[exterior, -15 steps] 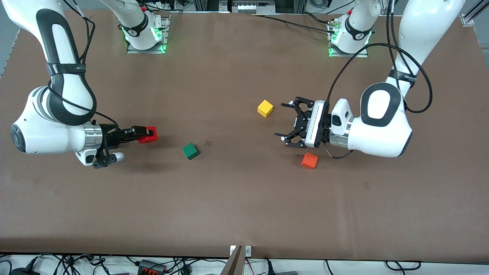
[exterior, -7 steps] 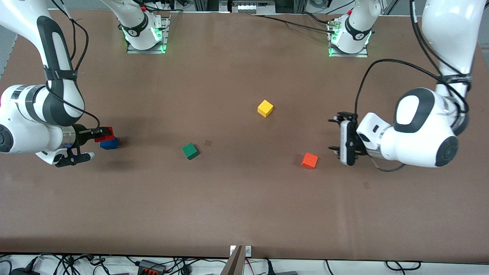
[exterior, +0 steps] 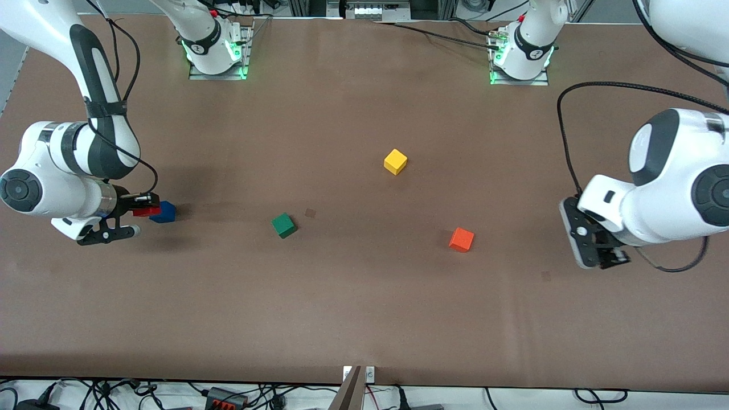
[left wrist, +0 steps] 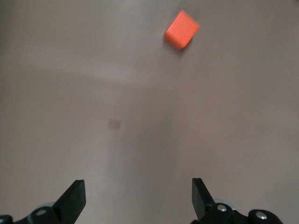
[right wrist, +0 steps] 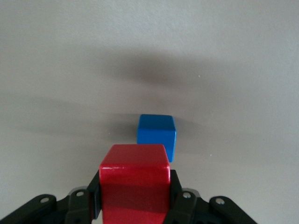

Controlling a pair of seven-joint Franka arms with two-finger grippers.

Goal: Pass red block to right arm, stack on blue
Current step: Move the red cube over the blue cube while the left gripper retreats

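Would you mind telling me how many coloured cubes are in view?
5. Red block in the right hand; blue beside it; green cube, yellow cube mid-table; orange cube toward the left arm's end.

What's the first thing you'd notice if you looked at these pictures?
The bright red block, pinched in the right end effector, held up by the blue block at the right arm's end of the table. Next, the loose blocks: yellow block, green block and orange block. The left end effector is moving, open, toward the left arm's end.
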